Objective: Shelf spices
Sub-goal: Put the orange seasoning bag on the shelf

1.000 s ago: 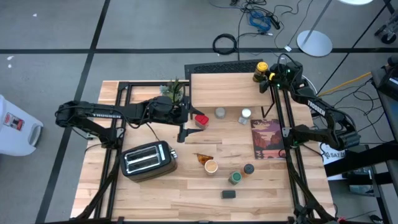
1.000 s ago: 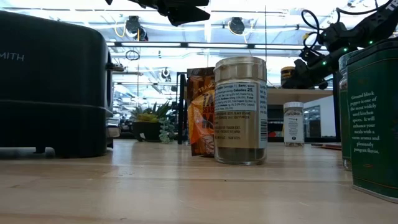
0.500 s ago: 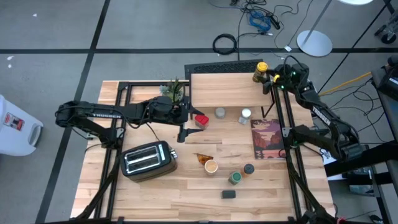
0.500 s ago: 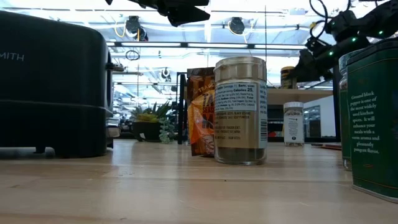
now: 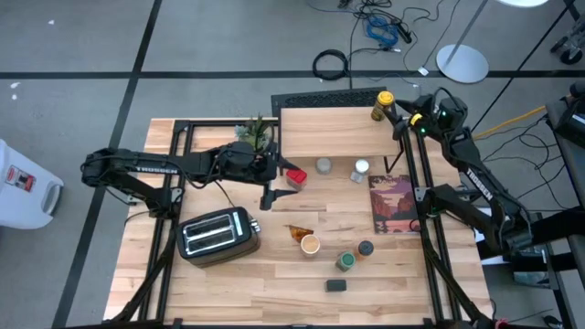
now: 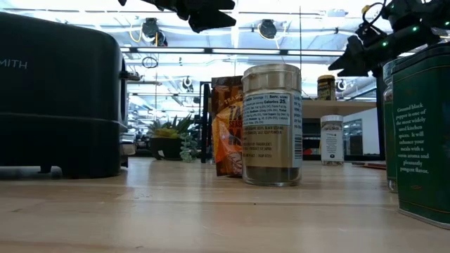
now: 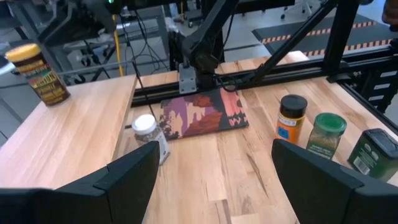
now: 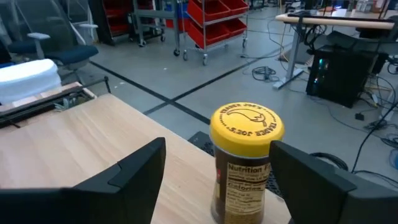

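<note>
The shelf (image 5: 334, 132) stands at the table's far side. A yellow-lidded jar (image 5: 382, 104) stands by its base on the shelf's far right corner. My right gripper (image 5: 403, 117) is open just right of that jar; in the right wrist view its fingers (image 8: 134, 180) stand wide on either side of the jar (image 8: 245, 165) without touching it. My left gripper (image 5: 277, 178) hovers open, raised above the table, beside a red tin (image 5: 295, 175). Two small jars (image 5: 324, 166) (image 5: 361, 168) stand by the shelf's near edge. Several more spices (image 5: 345, 261) sit toward the near edge.
A black toaster (image 5: 218, 233) sits near left and a potted plant (image 5: 254, 132) stands left of the shelf. A picture card (image 5: 393, 203) lies flat at the right. An orange packet (image 5: 297, 233), a tan-lidded jar (image 5: 311, 244) and a black tin (image 5: 336, 285) stand mid-table.
My right gripper has drawn back from the yellow-lidded jar toward the table's right edge and risen a little. The jar has stayed upright on the shelf's corner.
</note>
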You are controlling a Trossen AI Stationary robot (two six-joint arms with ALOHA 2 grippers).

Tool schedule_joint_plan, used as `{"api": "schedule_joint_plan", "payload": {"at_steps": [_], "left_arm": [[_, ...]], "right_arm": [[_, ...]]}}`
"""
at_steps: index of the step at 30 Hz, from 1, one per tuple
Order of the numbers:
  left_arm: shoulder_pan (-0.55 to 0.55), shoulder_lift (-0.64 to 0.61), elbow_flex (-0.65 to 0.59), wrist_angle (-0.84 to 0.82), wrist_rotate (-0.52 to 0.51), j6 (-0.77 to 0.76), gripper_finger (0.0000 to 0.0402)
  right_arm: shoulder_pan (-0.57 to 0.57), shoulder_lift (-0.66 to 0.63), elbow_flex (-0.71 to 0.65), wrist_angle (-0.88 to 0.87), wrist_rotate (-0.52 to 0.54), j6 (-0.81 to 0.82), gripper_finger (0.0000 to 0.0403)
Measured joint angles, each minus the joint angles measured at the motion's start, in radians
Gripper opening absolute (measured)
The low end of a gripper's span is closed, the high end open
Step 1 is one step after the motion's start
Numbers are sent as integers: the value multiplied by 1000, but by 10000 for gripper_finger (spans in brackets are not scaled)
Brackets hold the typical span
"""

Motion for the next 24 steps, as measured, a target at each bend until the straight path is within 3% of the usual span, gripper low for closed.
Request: {"api": "schedule_joint_plan", "payload": {"at_steps": [17,24], "left_arm": [[-2,0,0,-27,0,-8,320],[-18,0,0,-82,0,-10,320]], "right_arm": [[1,-225,0,-91,-116,61,274],[11,-361,0,-112,-327,189,274]]}}
